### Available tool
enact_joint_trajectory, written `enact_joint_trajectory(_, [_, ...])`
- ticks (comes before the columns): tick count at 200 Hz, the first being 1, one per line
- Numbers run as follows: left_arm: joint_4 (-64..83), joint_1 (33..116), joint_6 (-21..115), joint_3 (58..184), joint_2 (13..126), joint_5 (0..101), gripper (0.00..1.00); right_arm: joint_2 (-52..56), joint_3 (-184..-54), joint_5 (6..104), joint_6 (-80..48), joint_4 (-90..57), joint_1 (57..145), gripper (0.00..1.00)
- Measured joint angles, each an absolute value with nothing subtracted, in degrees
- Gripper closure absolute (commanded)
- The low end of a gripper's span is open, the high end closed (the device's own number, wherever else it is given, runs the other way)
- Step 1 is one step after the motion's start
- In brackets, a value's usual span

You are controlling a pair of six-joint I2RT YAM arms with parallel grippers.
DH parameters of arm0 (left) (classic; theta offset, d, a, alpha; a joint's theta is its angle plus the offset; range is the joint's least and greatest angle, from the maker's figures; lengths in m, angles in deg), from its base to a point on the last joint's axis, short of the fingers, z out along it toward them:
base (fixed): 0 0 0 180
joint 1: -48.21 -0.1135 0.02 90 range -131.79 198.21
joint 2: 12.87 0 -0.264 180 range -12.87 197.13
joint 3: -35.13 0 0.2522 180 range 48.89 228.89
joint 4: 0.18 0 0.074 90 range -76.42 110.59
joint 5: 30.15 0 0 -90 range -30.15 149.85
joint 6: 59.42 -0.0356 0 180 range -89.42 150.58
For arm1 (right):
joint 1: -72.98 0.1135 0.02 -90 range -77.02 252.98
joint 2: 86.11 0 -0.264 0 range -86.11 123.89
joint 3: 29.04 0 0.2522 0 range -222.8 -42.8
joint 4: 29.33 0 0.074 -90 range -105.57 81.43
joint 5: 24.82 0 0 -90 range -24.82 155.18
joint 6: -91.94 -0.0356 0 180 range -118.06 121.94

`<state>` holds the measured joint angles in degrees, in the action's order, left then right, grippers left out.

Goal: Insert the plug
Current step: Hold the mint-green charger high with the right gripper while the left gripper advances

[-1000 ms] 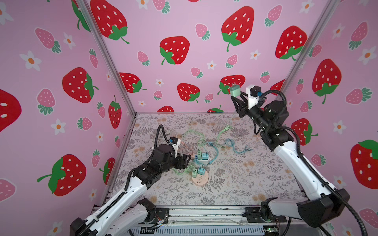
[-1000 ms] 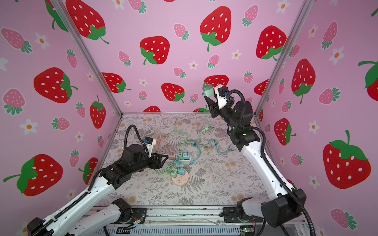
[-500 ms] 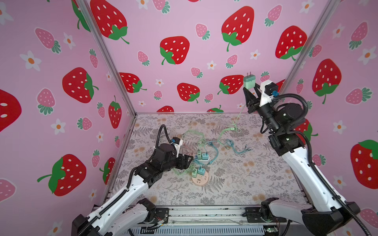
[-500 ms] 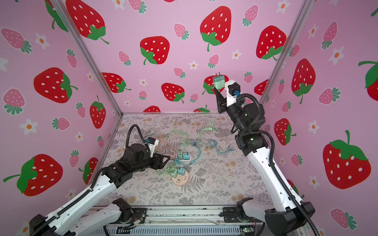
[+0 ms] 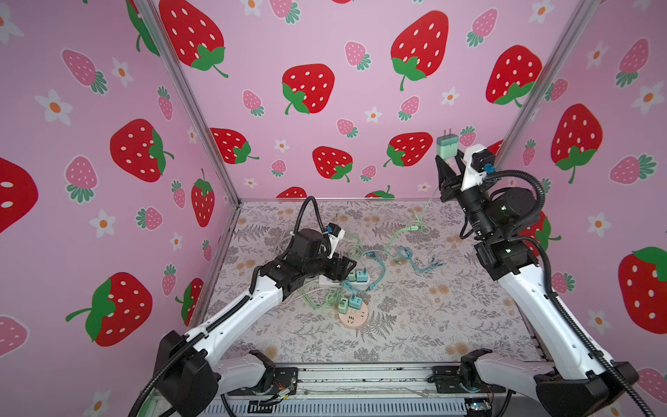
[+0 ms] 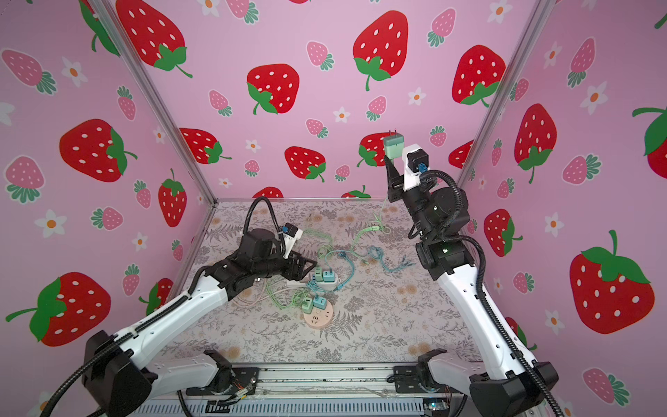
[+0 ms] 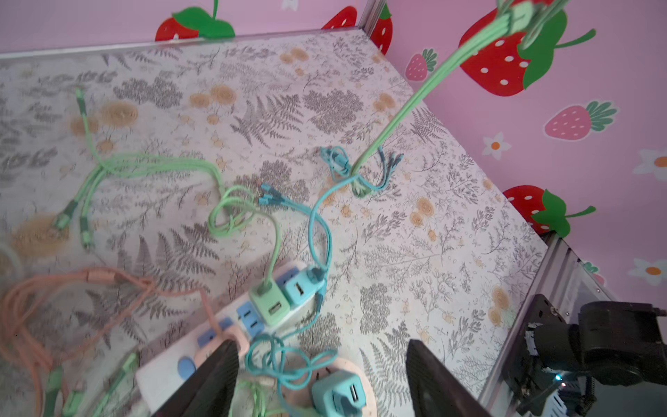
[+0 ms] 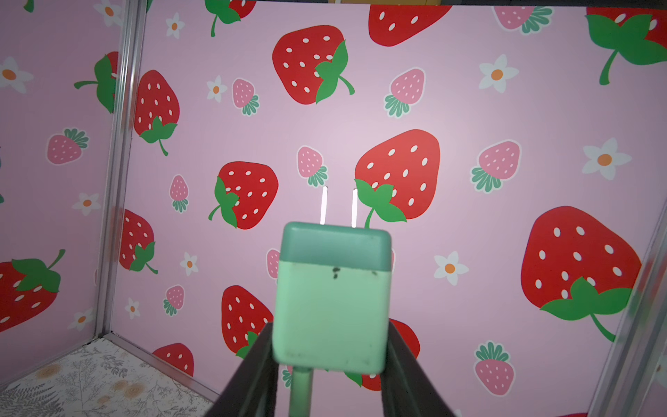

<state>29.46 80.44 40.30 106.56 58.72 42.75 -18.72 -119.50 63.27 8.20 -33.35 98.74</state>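
I have the right tool (image 5: 447, 164) raised high near the back right corner, well above the desk (image 5: 415, 325), and it is clamped on the green plug (image 5: 447, 146). In my right wrist view the two black fingers (image 8: 252, 368) press the lower sides of the plug's body. Its two metal prongs (image 8: 323, 205) point away from the tool, toward the strawberry wall (image 8: 541, 108). A green cable (image 7: 408, 108) leaves the base of the plug and runs down to the desk, where it meets a tangle of cables (image 5: 382, 258) in the middle.

My left tool (image 5: 348, 267) is well above the white power strip (image 7: 162, 375), with its jaws spread wide and nothing between them. In my left wrist view one finger hangs over the strip beside a pink plug (image 7: 240, 339), but does not touch it. A green charger (image 7: 269, 303) and a blue charger (image 7: 299, 287) stand side by side in the strip. Just beside the strip lies a round pink socket (image 5: 355, 319) with another blue block (image 7: 337, 393) standing on it
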Motion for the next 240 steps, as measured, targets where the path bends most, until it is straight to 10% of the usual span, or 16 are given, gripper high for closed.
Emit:
enact_joint_trajectory(145, [38.91, 80.33, 23.99, 134.08, 91.64, 27.19, 0.43, -20.97, -117.86, 64.58, 8.25, -32.09, 98.74, 0.74])
enact_joint_trajectory(240, [42.73, 81.11, 23.01, 138.25, 96.52, 24.87, 0.92, -21.38, -115.26, 67.92, 9.82, -34.27, 98.74, 0.74])
